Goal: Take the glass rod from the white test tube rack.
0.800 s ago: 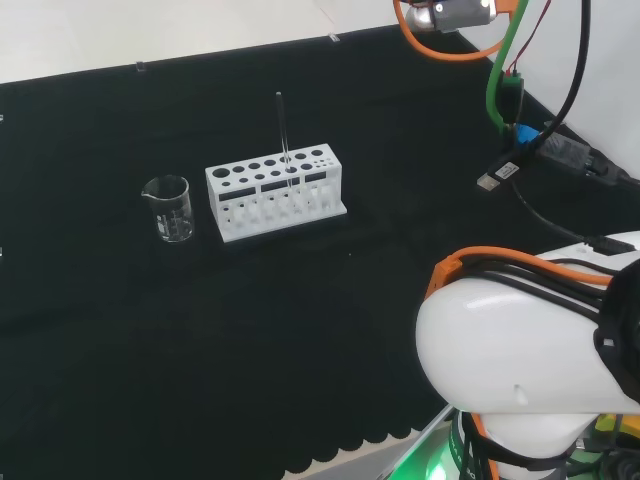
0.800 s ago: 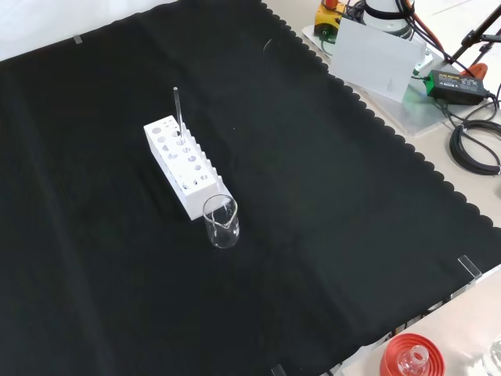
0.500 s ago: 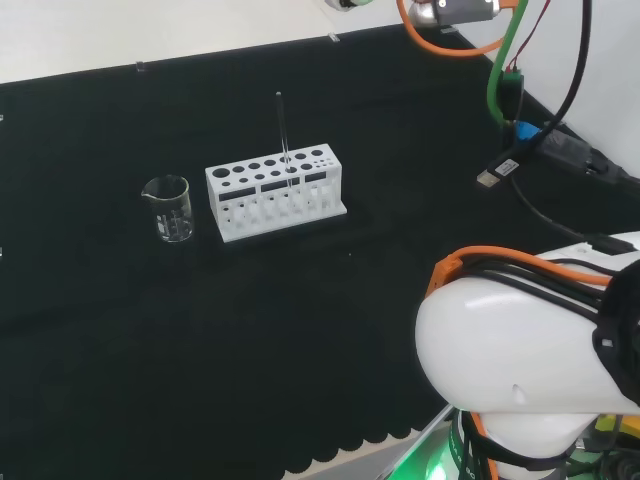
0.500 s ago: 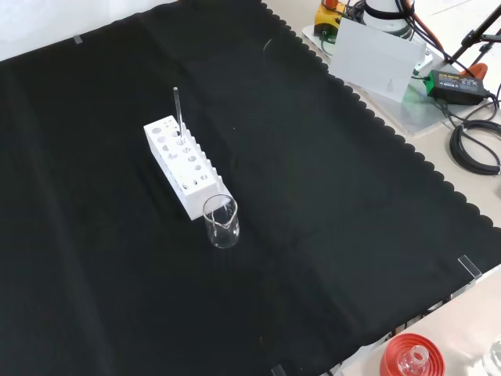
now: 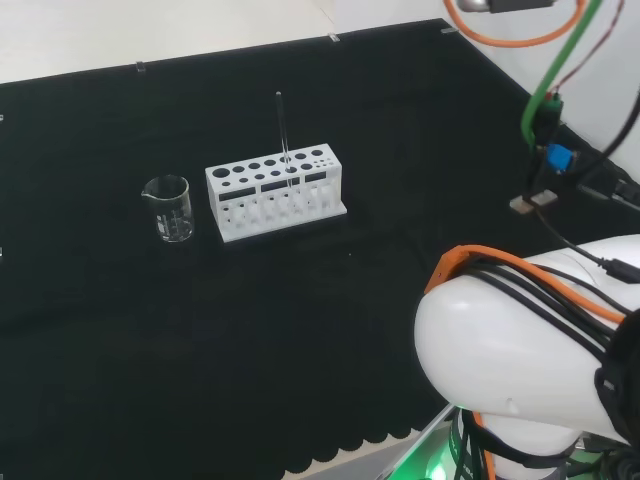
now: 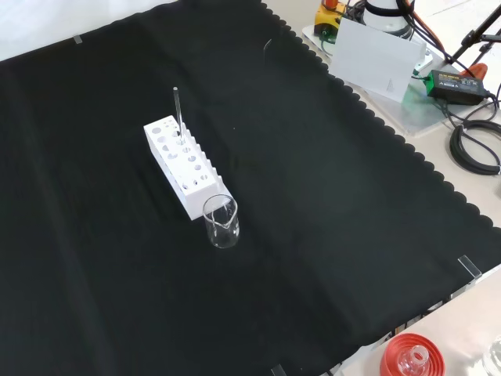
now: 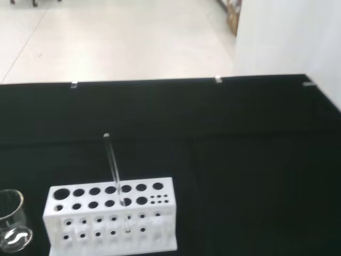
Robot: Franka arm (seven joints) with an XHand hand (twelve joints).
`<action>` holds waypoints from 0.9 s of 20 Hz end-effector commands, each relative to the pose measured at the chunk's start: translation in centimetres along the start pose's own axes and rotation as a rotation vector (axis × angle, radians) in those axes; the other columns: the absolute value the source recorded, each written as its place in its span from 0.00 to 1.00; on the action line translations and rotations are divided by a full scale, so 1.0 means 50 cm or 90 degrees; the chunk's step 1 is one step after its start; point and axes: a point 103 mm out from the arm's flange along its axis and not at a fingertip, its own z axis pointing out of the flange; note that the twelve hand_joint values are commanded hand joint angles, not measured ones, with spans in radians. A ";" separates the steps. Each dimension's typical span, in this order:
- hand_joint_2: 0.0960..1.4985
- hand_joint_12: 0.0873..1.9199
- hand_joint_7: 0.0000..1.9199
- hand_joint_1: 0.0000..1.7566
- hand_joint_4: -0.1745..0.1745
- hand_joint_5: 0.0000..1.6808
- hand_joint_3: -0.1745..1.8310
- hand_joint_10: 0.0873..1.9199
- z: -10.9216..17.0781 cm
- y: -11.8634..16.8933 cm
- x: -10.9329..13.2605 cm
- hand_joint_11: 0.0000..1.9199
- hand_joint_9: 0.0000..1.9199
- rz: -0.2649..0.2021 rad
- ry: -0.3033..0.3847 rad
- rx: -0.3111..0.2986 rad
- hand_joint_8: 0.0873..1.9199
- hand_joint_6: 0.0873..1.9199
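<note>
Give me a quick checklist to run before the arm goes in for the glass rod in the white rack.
1. Glass rod stands in the white test tube rack, leaning slightly: ok.
2. Rod's upper part sticks out clear above the rack's top, free to grasp: ok.
3. Rack sits flat on the black cloth: ok.
4. Glass beaker stands beside the rack's end, apart from it and away from the rod: ok.
5. Rod lies in the wrist view, so the camera faces it: ok.
6. Hand's finger state: cannot tell.
</note>
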 end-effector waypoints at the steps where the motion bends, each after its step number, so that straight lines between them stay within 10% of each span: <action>1: 0.46 0.70 0.00 0.31 0.44 0.03 0.35 0.36 -0.009 -0.036 -0.016 0.00 0.00 0.026 -0.020 0.005 0.13 0.00; 18: 0.46 0.77 0.00 0.32 0.48 0.08 0.35 0.46 -0.027 -0.012 0.034 0.00 0.02 0.006 -0.029 0.011 0.29 0.00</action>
